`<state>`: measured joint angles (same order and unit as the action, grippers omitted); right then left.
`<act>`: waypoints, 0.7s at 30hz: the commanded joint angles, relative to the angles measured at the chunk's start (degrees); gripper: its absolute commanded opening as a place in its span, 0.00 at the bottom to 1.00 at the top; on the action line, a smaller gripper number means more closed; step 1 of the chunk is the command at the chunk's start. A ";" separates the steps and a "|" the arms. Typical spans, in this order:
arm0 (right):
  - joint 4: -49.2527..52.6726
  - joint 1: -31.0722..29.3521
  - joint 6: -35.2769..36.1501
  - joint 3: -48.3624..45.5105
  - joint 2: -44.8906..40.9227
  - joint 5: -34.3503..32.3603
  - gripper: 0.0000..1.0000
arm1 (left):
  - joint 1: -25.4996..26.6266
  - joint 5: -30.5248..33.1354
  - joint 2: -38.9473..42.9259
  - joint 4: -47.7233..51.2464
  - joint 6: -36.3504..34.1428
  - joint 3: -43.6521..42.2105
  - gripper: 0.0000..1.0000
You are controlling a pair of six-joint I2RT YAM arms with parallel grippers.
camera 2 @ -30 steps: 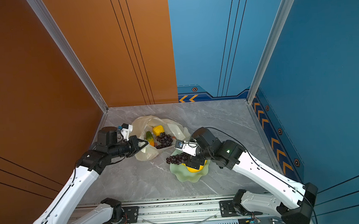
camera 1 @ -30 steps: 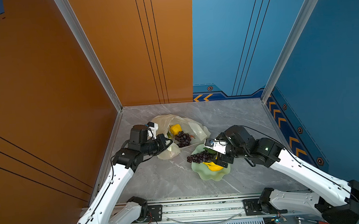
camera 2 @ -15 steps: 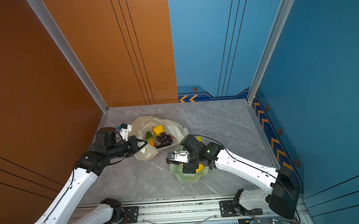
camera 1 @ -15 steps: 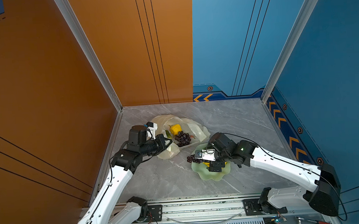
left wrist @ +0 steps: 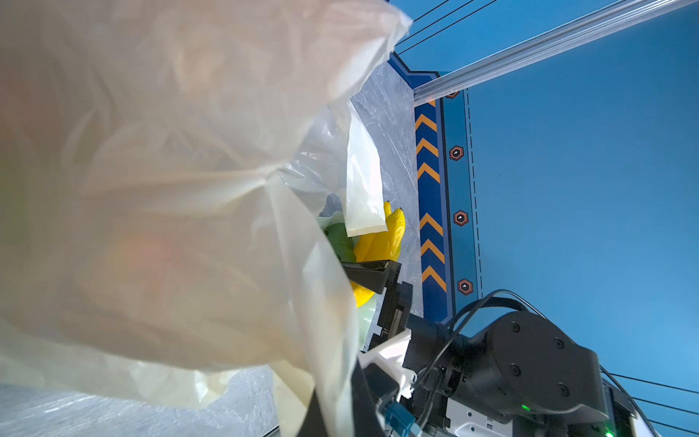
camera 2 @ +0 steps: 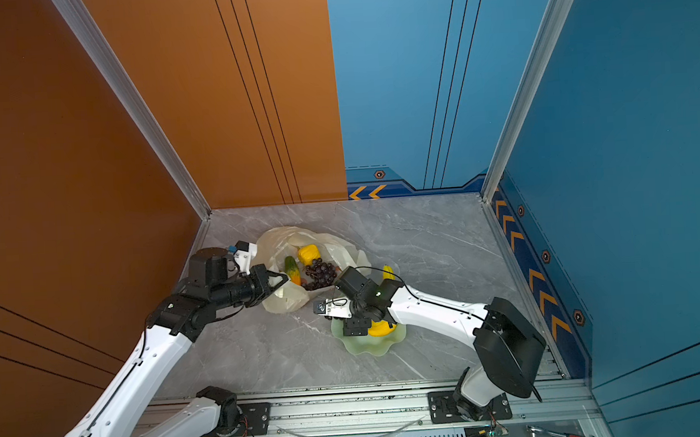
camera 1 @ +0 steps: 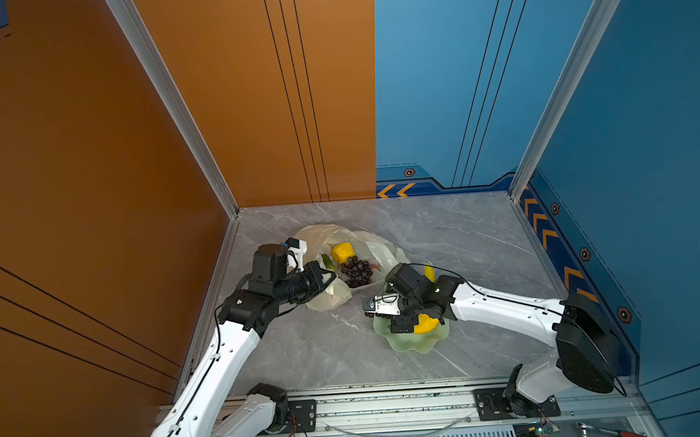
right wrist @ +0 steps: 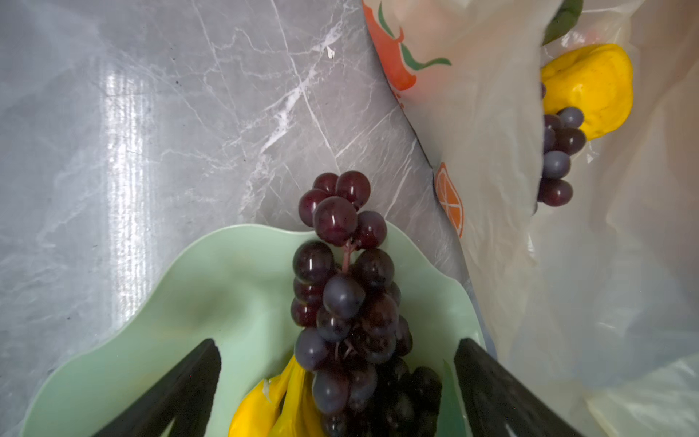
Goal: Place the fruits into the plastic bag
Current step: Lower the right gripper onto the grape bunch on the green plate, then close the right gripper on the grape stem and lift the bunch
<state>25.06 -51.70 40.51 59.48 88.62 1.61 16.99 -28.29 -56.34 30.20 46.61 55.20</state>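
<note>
surface: grey marble table point(camera 1: 457, 238) | on it: plastic bag point(camera 1: 330, 297), pale green dish point(camera 1: 414, 342), just beside each other

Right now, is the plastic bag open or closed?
Open. The left gripper is shut on the rim of the plastic bag, and in a top view a grape bunch and a yellow fruit show inside.

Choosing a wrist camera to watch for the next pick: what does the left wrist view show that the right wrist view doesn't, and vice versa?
Left wrist only: the right arm's black joint and the blue chevron wall. Right wrist only: a grape bunch flanked by the open right gripper, an orange print, a yellow fruit. Both: the plastic bag, bananas, pale green dish.
</note>
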 commanded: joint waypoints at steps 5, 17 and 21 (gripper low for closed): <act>-1.96 1.24 -0.25 0.16 3.63 -1.06 0.92 | 0.50 1.05 -1.10 0.51 -0.29 1.17 0.00; -5.41 2.53 -3.48 2.98 9.50 -2.19 0.78 | -0.25 0.40 -1.92 1.35 -0.99 1.50 0.00; -5.41 2.53 -4.09 3.33 9.70 -1.98 0.69 | -0.47 0.38 -1.76 1.53 -1.08 1.52 0.00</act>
<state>20.71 -49.36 38.00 61.17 97.95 -0.14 16.88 -28.32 -58.04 30.65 46.54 55.20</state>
